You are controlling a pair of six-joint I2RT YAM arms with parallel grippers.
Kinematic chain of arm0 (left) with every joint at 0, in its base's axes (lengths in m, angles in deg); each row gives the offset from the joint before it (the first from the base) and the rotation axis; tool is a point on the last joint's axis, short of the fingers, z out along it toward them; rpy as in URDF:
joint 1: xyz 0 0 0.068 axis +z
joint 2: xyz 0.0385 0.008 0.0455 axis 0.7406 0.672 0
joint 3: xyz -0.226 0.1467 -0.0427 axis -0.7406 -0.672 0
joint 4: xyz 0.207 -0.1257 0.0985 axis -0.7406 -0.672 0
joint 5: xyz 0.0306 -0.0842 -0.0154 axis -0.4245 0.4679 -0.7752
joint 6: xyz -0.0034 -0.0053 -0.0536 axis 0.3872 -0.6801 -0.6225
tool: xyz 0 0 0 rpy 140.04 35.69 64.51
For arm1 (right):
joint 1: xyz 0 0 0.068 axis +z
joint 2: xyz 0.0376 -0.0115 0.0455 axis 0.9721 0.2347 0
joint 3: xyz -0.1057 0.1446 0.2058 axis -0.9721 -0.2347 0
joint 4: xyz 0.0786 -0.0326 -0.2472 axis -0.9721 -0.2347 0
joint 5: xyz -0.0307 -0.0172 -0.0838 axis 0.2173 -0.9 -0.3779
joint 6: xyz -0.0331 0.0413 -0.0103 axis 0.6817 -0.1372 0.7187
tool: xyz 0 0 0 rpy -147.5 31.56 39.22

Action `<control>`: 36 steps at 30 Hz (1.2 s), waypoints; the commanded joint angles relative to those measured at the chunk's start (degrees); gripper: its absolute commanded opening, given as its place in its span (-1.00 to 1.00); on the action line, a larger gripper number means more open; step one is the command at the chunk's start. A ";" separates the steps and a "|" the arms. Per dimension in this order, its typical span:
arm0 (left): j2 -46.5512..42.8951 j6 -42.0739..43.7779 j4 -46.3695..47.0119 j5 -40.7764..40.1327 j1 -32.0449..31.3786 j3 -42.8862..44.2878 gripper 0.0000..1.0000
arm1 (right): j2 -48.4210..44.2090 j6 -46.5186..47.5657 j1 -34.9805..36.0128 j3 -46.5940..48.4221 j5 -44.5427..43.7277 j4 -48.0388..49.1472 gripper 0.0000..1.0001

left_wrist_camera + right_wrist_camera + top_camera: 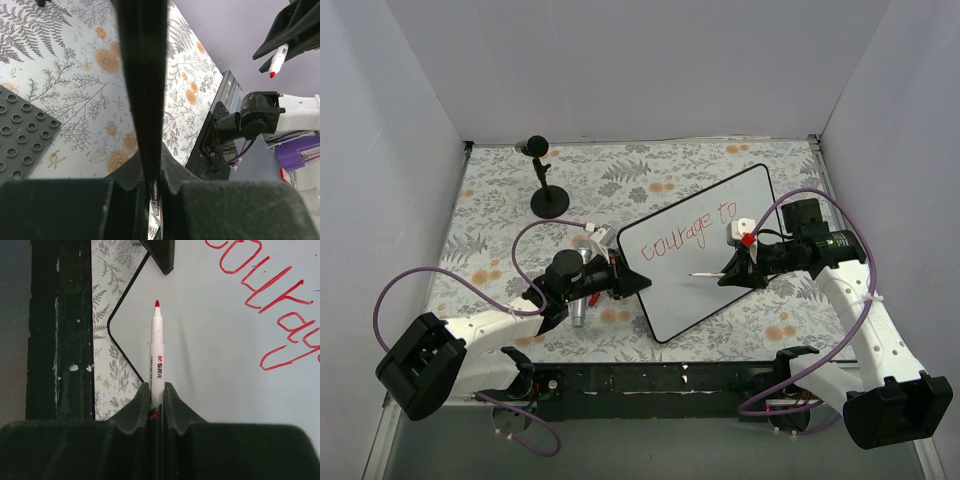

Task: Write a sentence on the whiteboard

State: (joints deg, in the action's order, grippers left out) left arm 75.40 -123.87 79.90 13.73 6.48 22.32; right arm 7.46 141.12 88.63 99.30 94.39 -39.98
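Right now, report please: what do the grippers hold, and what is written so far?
Left gripper shut on whiteboard edge. Right gripper shut on red marker, tip over blank board. Sentence reads "courage to" only. Nothing blocking the tip.

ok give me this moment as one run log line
left gripper shut on whiteboard edge | right gripper shut on red marker, tip below writing | sentence reads: courage to
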 commanded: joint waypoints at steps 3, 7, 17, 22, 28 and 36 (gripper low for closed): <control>0.97 0.34 4.64 -4.72 -1.41 1.14 -1.00 | 0.04 1.01 0.80 -0.73 1.29 0.90 -0.97; 1.24 0.52 4.37 -5.42 -2.12 1.58 -1.00 | -0.75 0.92 0.71 -1.35 0.50 1.25 -0.97; 1.33 0.61 3.94 -6.13 -3.09 2.02 -1.00 | -2.16 0.04 0.80 -2.40 -0.99 2.31 -0.97; 1.50 1.13 2.88 -6.57 -3.44 2.54 -1.00 | -2.51 -0.22 0.80 -2.93 -1.08 2.57 -0.97; 1.68 1.05 3.06 -6.92 -3.96 2.72 -1.00 | -2.86 -0.22 0.80 -3.46 -1.52 2.57 -0.97; 2.12 1.31 1.91 -7.88 -4.67 3.25 -1.00 | -3.30 -0.14 0.80 -3.72 -2.48 2.84 -0.97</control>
State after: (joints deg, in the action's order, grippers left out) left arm 77.52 -125.29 81.69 8.39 2.29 23.00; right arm 5.32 141.27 89.20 95.59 92.03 -38.21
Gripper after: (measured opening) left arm 0.050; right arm 0.156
